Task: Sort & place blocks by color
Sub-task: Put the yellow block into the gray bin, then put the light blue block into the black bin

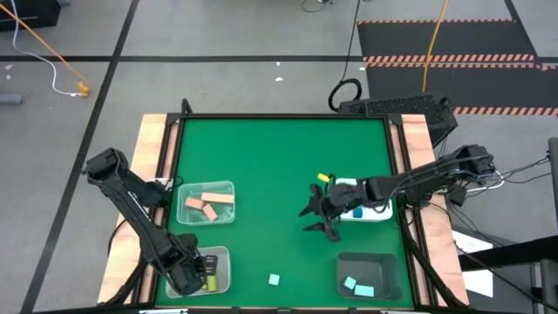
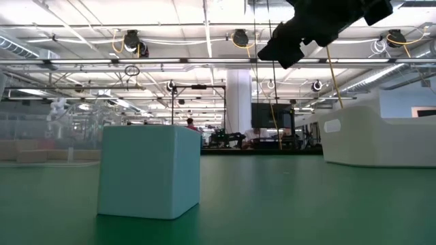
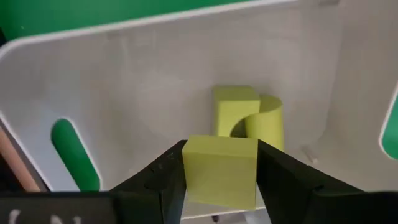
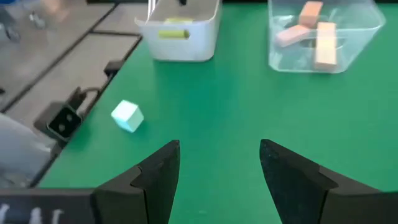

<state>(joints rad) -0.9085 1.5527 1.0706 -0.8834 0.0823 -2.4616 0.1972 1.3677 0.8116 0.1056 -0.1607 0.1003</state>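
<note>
My left gripper (image 1: 202, 266) is shut on a yellow-green block (image 3: 221, 171) over the white tray (image 1: 222, 262) at the near left. Two more yellow-green blocks (image 3: 245, 112) lie on that tray's floor. My right gripper (image 1: 321, 216) is open and empty above the green table, right of centre. A light teal cube (image 1: 274, 280) rests on the table near the front edge; it also shows in the right wrist view (image 4: 127, 116) and in the low view (image 2: 150, 170). Salmon blocks (image 1: 207, 206) lie in the clear tray (image 1: 228, 187). My left gripper pinches the yellow-green block by two opposite flat sides (image 3: 186, 168) between its two fingers. The fingers come from above, pointing down into the white tray. The block sits level between them; whether it touches the tray's floor I cannot tell.
A white tray (image 1: 375, 214) with a blue block (image 1: 357, 210) stands at the right, under my right arm. A dark tray (image 1: 384, 262) at the near right holds two light teal blocks (image 1: 357, 286). The middle and far part of the green table (image 1: 279, 157) is open.
</note>
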